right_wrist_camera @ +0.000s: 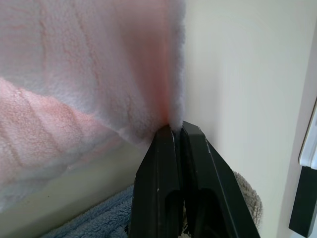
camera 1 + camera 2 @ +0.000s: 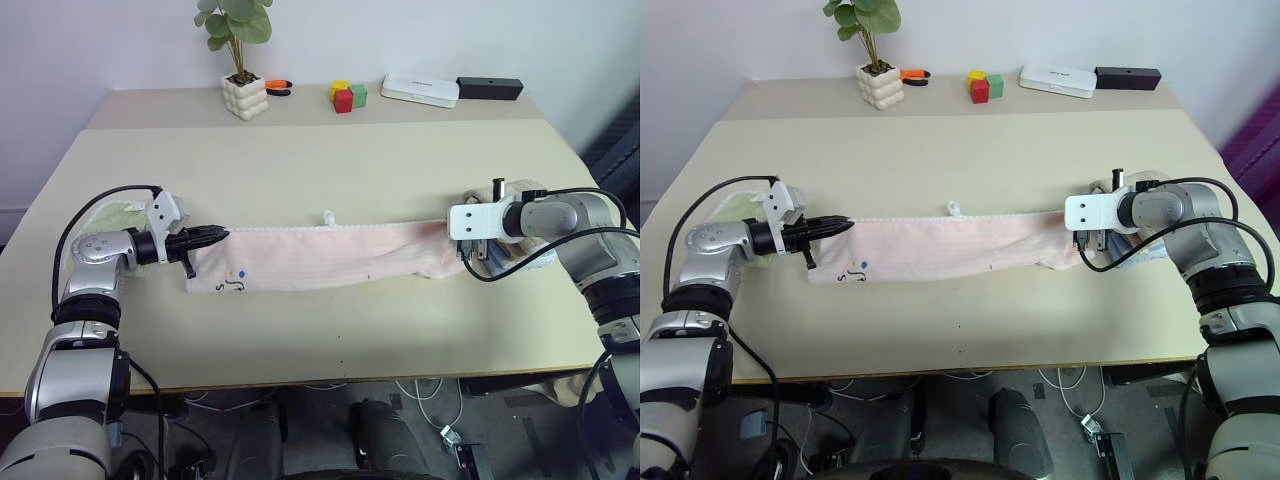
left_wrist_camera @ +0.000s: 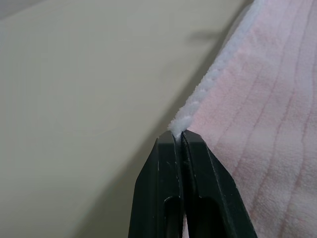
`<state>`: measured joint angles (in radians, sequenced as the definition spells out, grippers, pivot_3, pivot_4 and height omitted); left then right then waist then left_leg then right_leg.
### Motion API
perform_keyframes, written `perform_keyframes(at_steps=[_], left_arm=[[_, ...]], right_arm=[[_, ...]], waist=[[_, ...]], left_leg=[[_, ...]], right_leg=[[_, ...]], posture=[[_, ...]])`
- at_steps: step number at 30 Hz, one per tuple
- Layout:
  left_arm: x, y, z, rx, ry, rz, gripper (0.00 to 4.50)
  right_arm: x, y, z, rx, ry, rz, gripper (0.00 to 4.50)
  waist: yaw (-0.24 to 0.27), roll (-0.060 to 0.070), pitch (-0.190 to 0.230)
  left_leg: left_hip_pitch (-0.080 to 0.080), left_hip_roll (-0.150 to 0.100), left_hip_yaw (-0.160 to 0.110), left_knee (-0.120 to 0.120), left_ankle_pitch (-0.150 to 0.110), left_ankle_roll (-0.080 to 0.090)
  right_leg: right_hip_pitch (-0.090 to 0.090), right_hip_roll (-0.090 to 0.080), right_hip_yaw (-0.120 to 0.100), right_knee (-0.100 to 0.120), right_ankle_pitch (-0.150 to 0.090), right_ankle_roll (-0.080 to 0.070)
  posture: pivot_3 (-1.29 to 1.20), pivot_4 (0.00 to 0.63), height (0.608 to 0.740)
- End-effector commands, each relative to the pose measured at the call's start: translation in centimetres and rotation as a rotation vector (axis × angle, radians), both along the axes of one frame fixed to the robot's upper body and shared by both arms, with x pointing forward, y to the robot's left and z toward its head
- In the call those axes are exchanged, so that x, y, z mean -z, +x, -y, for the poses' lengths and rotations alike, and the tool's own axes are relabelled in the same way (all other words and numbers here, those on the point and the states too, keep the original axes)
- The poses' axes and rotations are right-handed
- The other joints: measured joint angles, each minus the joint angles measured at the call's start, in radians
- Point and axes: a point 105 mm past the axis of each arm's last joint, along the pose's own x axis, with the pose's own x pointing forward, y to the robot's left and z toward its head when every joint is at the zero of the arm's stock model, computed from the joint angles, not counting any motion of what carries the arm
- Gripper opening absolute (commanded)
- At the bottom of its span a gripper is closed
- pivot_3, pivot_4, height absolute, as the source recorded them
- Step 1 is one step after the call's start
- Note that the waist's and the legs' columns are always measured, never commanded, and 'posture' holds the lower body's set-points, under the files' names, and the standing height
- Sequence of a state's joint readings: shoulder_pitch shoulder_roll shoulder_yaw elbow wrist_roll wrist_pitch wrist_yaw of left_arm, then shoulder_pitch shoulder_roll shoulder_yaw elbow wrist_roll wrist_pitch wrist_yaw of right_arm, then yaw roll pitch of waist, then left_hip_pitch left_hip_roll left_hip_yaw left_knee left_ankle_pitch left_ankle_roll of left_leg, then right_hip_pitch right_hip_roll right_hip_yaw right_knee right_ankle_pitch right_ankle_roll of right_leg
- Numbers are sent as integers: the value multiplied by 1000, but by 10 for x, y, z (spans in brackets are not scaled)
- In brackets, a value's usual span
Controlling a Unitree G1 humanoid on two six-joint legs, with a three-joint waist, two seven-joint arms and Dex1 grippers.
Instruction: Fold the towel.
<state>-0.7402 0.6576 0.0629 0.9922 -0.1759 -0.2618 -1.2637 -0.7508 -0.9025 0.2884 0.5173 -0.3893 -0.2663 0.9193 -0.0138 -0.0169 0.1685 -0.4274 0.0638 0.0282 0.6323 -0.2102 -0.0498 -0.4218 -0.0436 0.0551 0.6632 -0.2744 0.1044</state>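
We note a matte beige table [image 2: 330, 180] against a white wall, long pink terry towel [image 2: 320, 258] stretched across it, left gripper [image 2: 222, 235] and right gripper [image 2: 470, 250] each pinching one end's whitish corner.

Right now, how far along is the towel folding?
Done: the left gripper and the right gripper are each shut on a far corner of the towel, which hangs stretched between them over the table. In hand: holding it taut. Left: the later folds; it lies at full length, already doubled lengthwise.
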Motion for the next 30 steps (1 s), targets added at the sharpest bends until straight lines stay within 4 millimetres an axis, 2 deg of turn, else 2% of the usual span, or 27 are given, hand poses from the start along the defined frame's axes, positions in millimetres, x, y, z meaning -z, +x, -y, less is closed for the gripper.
perform_keyframes(at_steps=[1,2,3,4,8,9,11,12,15,19,22,24,26,28,30], left_arm=[[-8,1,-9,-34,-17,-3,999],[-9,2,-8,-37,-25,-1,1323],[-10,2,-7,-34,-24,2,1939],[-9,2,-7,-26,-4,9,2432],[-11,1,-7,-13,33,39,4322],[-12,0,-7,-6,30,38,4500],[-17,-4,-6,29,-6,26,4500],[-20,-4,-6,37,-12,31,4500],[-41,-6,-4,58,-85,62,4500],[-55,-8,-4,58,-86,103,4500],[-64,-11,-6,61,-65,128,4500],[-70,-18,-4,100,-70,127,4500],[-70,-41,4,229,-62,71,4500],[-63,-73,9,359,-29,-34,4500],[-58,-89,10,402,15,-75,4500]], right_arm=[[-4,1,2,43,58,-13,0],[-4,2,2,56,71,-18,0],[-4,2,1,63,79,-18,572],[-6,3,1,64,80,-10,897],[-13,6,1,75,94,18,2756],[-15,6,1,79,103,22,3257],[-19,5,2,84,115,34,4302],[-21,6,3,86,117,45,4472],[-36,6,-5,102,265,60,4472],[-46,8,-6,111,295,118,4472],[-61,14,-5,122,321,209,4472],[-68,15,-8,123,371,227,4472],[-74,10,-21,95,508,183,4472],[-80,-4,-39,19,658,100,4472],[-80,-22,-52,-50,756,7,4472]], waist=[[-1,0,0],[-1,0,0],[0,0,0],[0,0,0],[1,0,0],[0,0,0],[0,0,0],[0,0,0],[-1,0,0],[-1,0,0],[-2,0,0],[-2,0,0],[-3,0,0],[-11,0,0],[-8,1,0]], left_leg=[[0,0,0,0,0,0],[0,0,0,0,0,0],[0,0,0,0,0,0],[0,0,0,0,0,0],[0,0,0,0,0,0],[0,0,0,0,0,0],[0,0,0,0,0,0],[0,0,0,0,0,0],[0,0,0,0,0,0],[0,0,0,0,0,0],[0,0,0,0,0,0],[0,0,0,0,0,0],[0,0,0,-1,0,0],[0,0,0,-2,0,0],[0,1,0,-2,0,0]], right_leg=[[0,0,0,0,0,0],[0,0,0,0,0,0],[0,0,0,0,0,0],[0,0,0,0,0,0],[0,0,0,0,0,0],[0,0,0,0,0,0],[0,0,0,0,0,0],[0,0,0,0,0,0],[0,0,0,0,0,0],[0,0,0,0,0,0],[0,0,0,0,0,0],[0,0,0,0,0,0],[0,0,0,0,0,0],[-1,0,1,0,0,0],[-1,1,1,1,-1,0]], posture=[[0,150,740],[0,150,740],[0,150,740],[0,150,740],[0,150,740],[0,150,740],[0,150,740],[0,150,740],[0,150,740],[0,150,740],[0,150,740],[0,150,740],[0,150,740],[0,150,740],[0,150,740]])
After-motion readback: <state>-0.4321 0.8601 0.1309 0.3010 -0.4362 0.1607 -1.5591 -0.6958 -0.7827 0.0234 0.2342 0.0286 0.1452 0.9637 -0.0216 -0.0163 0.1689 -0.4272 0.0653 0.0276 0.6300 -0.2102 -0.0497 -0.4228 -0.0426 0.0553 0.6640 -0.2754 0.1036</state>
